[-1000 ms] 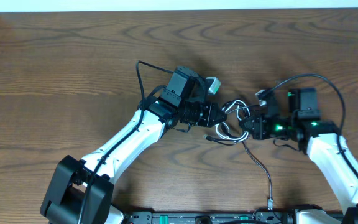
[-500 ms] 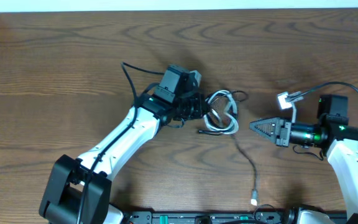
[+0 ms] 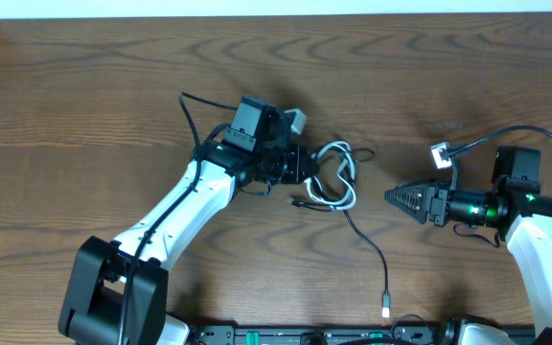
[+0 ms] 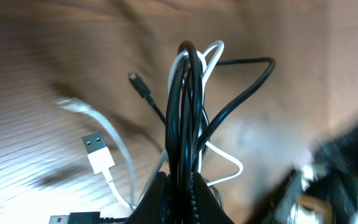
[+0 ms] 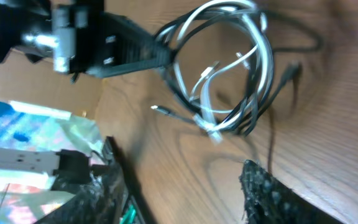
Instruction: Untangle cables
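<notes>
The cables form one tangled bundle [image 3: 334, 176] of black and white loops in the middle of the table. My left gripper [image 3: 305, 169] is shut on the bundle's left side. The left wrist view shows the black cable [image 4: 183, 106] and white strands pinched upright in my left gripper [image 4: 182, 182], and the white cable's plug [image 4: 96, 149] lying loose. A black tail [image 3: 368, 245] trails toward the front edge and ends in a plug [image 3: 386, 309]. My right gripper [image 3: 395, 196] is right of the bundle, apart from it. It [image 5: 176, 171] is open with nothing between its fingers, facing the bundle [image 5: 229, 68].
Thick black wires [image 3: 188, 113] loop off the left arm, and another [image 3: 520, 134] arches over the right wrist. A white wall strip [image 3: 276, 8] runs along the table's far edge. A dark rail [image 3: 314, 335] lies along the front edge.
The right gripper has let go of the bundle, pulled back to the right and opened. The left gripper has dragged the bundle leftward, and the black tail followed it.
</notes>
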You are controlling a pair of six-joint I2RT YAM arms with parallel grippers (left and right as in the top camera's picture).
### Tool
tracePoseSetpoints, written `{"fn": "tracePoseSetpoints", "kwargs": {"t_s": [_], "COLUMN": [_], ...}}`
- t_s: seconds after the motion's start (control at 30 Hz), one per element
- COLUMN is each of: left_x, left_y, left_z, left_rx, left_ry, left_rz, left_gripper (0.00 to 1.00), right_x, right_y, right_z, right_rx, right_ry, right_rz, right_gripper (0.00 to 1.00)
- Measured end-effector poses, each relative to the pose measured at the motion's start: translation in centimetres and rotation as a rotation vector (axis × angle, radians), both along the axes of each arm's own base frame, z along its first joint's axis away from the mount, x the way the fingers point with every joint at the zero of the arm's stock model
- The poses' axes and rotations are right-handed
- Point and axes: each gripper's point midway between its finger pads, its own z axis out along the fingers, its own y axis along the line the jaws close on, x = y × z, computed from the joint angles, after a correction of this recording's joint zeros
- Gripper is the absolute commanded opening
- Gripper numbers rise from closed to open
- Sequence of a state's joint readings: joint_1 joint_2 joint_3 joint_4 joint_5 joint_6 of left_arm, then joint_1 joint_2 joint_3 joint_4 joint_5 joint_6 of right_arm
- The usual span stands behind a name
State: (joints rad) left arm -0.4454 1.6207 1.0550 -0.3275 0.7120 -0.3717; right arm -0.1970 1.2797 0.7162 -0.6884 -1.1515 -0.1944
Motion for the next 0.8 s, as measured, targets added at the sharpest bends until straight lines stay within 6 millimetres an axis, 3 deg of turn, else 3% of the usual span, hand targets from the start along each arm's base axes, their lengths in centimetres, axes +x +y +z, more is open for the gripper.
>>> {"fn": "tracePoseSetpoints", "kwargs": {"t_s": [0.3,0.5,0.63,0.8], "left_x": [-2.7,-3.4,-4.3,-4.9], "left_y": [-1.5,-1.5,-1.9,-2.3], "left_z": [1.4,1.4,2.1,2.7], "left_rx": [-0.107,-0.118,-0.171,-0.213], "left_ry": [-0.093,-0.110,-0.140,-0.162], "left_rz": [-0.254,-0.306,-0.377,-0.423], "left_gripper": [0.08,0.07,0.07,0.07], "right_x": [3.7,5.1,4.2,2.1], "right_y": [-1.7,-4.0,-3.0,-0.1], "right_z": [0.4,-0.5,-0.9,-1.5], "right_rx": [-0.070,-0.125,-0.114,-0.114], "right_ry": [-0.102,-0.043,0.002,0.050], "right_rz": [-0.104,-0.232,-0.204,-0.090], "right_gripper": [0.70,0.50,0.45,0.40]}}
